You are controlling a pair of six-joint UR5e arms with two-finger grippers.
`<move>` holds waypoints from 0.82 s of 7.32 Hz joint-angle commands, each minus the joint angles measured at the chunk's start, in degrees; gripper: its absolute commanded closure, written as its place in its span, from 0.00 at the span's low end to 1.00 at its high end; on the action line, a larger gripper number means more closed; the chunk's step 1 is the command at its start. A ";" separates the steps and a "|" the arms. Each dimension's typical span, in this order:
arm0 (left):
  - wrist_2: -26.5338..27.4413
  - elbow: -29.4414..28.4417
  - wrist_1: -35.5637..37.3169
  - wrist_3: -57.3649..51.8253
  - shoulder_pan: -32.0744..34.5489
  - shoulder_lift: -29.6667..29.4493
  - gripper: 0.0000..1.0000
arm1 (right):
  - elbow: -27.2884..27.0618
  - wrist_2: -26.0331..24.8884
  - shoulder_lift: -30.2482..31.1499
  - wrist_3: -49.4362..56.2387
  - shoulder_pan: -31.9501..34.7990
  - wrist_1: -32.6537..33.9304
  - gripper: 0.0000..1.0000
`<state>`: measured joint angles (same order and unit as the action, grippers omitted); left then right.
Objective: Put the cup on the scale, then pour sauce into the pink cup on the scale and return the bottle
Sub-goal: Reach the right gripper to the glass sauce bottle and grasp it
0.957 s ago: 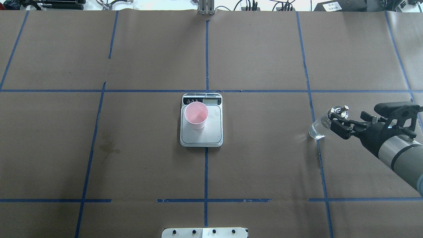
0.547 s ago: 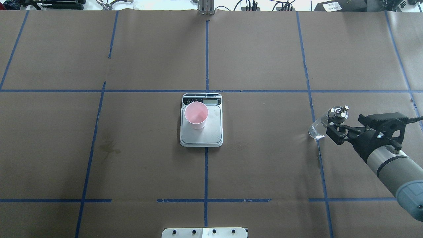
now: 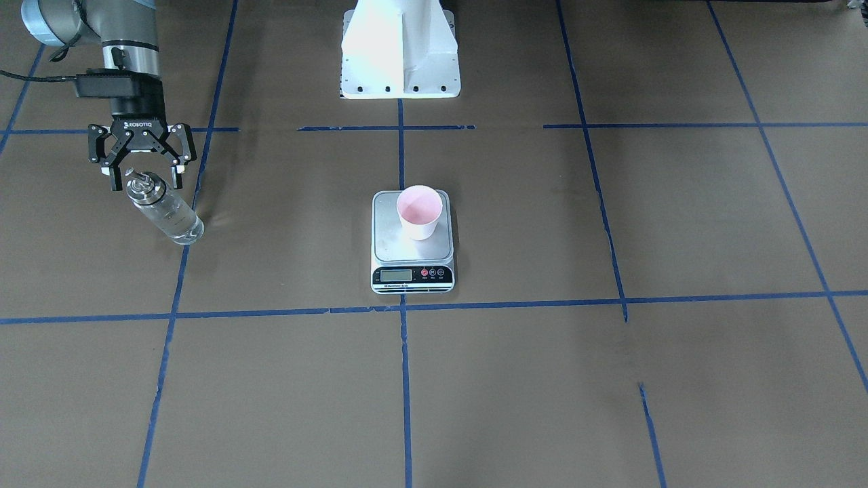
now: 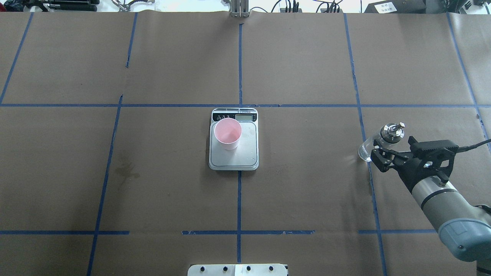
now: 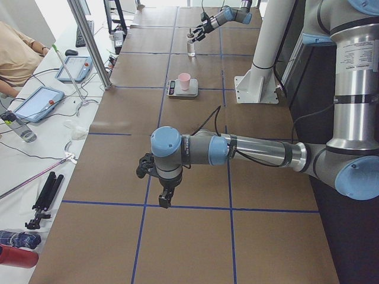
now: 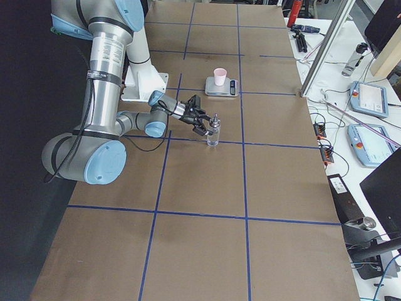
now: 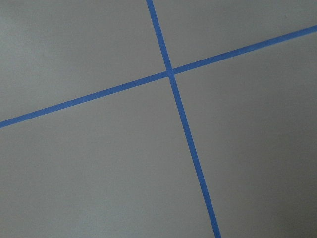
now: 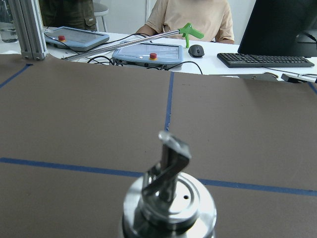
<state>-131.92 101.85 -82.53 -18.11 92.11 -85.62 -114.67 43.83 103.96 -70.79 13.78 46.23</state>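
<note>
The pink cup (image 4: 228, 133) stands upright on the far-left part of the steel scale (image 4: 247, 153), also seen from the front as the cup (image 3: 419, 211) on the scale (image 3: 390, 237). The clear glass bottle (image 4: 387, 137) with its silver spout stands on the table at the right, clear sauce (image 3: 178, 227) inside. My right gripper (image 4: 376, 155) is open just in front of the bottle (image 3: 163, 207), fingers apart and off it. The right wrist view shows the spout (image 8: 171, 198) close below. My left gripper (image 5: 163, 198) shows only in the left side view; I cannot tell its state.
Brown paper with blue tape lines (image 4: 239, 65) covers the table. The robot's white base (image 3: 400, 51) is in front of the scale. Tablets (image 8: 148, 51), a keyboard (image 8: 265, 59) and seated people lie beyond the far edge. The left wrist view shows only paper and crossing tape (image 7: 170, 74).
My right gripper has moved lower by the bottle's neck, and the arm has swung down. The bottle, cup and scale have not moved.
</note>
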 commanded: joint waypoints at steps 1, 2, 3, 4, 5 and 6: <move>0.00 -0.07 0.00 0.00 0.00 0.02 0.00 | 4.17 -1.91 -3.48 -0.05 -0.51 -0.09 0.00; 0.00 0.02 0.00 0.00 0.00 -0.07 0.00 | 5.41 -2.00 -3.32 -0.05 -0.42 -2.01 0.00; 0.00 0.02 0.00 0.00 0.00 0.02 0.00 | 8.55 -2.96 -3.41 0.04 -0.51 -5.77 0.00; 0.00 0.02 0.00 0.00 0.00 0.02 0.00 | 9.54 -3.05 -3.50 0.04 -0.51 -6.59 0.00; 0.00 -0.07 0.00 0.00 0.00 0.02 0.00 | 9.55 -3.23 -3.58 0.04 -0.51 -6.60 0.00; 0.00 -0.16 0.00 -0.09 0.00 0.02 0.00 | 9.55 -3.75 -4.46 0.04 -0.60 -6.60 0.00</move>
<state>-131.92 101.78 -82.53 -18.12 92.11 -85.61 -105.38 40.60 100.23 -70.76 13.25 39.91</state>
